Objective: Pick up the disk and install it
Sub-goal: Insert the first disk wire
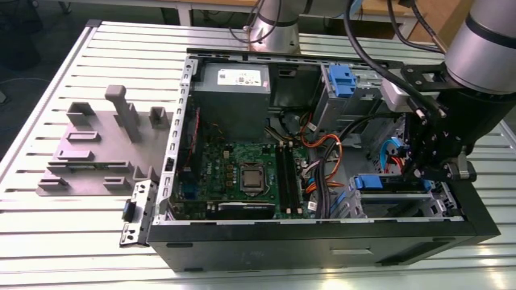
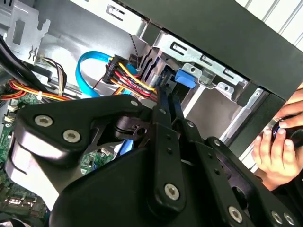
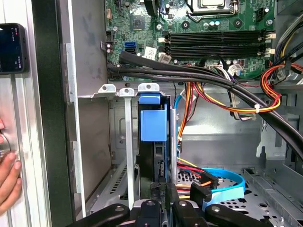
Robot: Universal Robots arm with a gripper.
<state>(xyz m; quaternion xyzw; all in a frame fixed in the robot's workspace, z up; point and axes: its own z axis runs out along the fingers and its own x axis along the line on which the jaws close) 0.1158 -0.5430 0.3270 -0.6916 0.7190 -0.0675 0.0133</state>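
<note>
The disk (image 3: pixel 153 124) stands on edge in the drive cage (image 3: pixel 125 156) at the front corner of the computer case (image 1: pixel 322 241), its blue carrier end showing between the cage's metal rails. My gripper (image 3: pixel 161 204) is nearly shut at one end of the disk. The disk appears partly seated, so I judge the step in hand to be insertion. For a clean insertion I keep the carrier parallel to the rails, press straight along the slot, and avoid any twist that could bind the carrier. The orange and yellow power cables (image 3: pixel 203 182) and the blue data cable (image 3: pixel 232 189) lie just beside the slot; I keep them from being pinched. A person's hand (image 2: pixel 279 151) rests outside the case wall.
</note>
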